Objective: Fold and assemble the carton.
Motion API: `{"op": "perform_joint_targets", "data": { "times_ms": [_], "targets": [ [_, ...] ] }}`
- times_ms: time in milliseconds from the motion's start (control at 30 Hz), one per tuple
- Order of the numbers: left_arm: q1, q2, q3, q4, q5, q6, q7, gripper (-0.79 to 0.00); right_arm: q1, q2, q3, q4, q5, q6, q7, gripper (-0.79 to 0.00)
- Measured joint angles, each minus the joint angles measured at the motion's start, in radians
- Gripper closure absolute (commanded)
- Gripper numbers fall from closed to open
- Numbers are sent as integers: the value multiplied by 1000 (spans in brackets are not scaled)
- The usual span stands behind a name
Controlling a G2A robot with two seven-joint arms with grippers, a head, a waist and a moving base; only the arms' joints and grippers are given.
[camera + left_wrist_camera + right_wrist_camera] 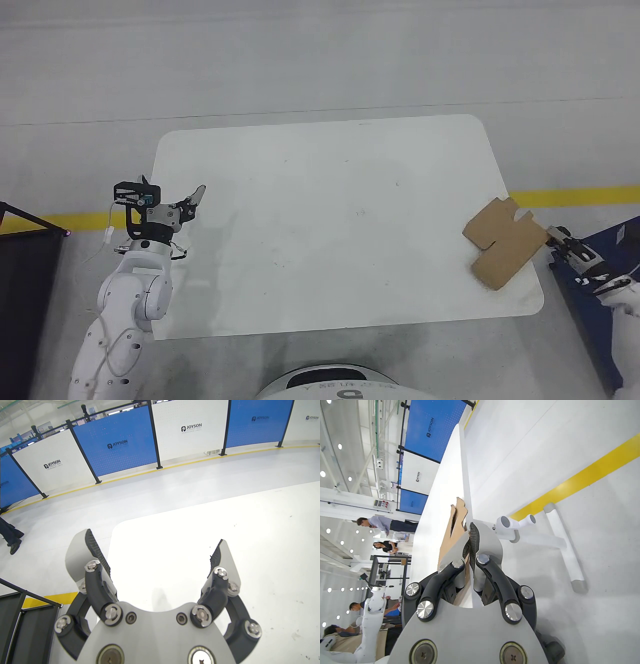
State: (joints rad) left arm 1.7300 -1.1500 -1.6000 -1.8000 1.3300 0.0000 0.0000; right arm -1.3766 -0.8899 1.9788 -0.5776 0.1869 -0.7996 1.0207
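One carton point(505, 240) edge hides inside right end effector's point(470, 533) grip; left end effector point(154, 538) gapes.

The left arm point(125, 310) runs in from 7 o'clock in the top view, wrist angled so the left gripper point(188, 203) at 9 o'clock points toward 12 to 1 o'clock, jaws spread wide (ribbed pads facing each other). The right gripper point(556, 238) sits at 3 o'clock, aimed toward 10 o'clock, jaws pinched onto the carton point(503, 243) edge

Matt brown cardboard carton point(503, 243), smooth white table point(330, 230), possibly laminate, ribbed black rubbery finger pads point(97, 552)
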Motion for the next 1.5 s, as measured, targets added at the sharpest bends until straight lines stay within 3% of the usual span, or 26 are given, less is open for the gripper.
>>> {"op": "perform_joint_targets", "data": {
  "times_ms": [200, 367, 600, 1000, 1100, 1233, 1500],
  "targets": [
    [0, 0, 0, 0, 0, 0, 0, -785, -85, 6, 13, -136, 182, 39, 39, 0],
    [0, 0, 0, 0, 0, 0, 0, -785, -170, -4, 14, -351, 321, 44, 38, 0],
    [0, 0, 0, 0, 0, 0, 0, -785, -252, -17, 12, -647, 243, 94, -134, 0],
    [-3, 3, -22, 31, 37, 9, -13, -785, -251, -20, 1, -654, 256, 101, -133, 0],
    [-30, 4, 7, 37, 72, -64, -27, -785, -251, -36, -87, -752, 352, 80, -91, 0],
    [-91, 4, 95, 25, 56, -263, -36, -785, -224, -49, -192, -891, 449, 49, -25, 0],
    [-204, -6, 207, 107, -354, -600, -141, -785, -122, -64, -336, -956, 490, 45, 30, 0]
  ]
}}
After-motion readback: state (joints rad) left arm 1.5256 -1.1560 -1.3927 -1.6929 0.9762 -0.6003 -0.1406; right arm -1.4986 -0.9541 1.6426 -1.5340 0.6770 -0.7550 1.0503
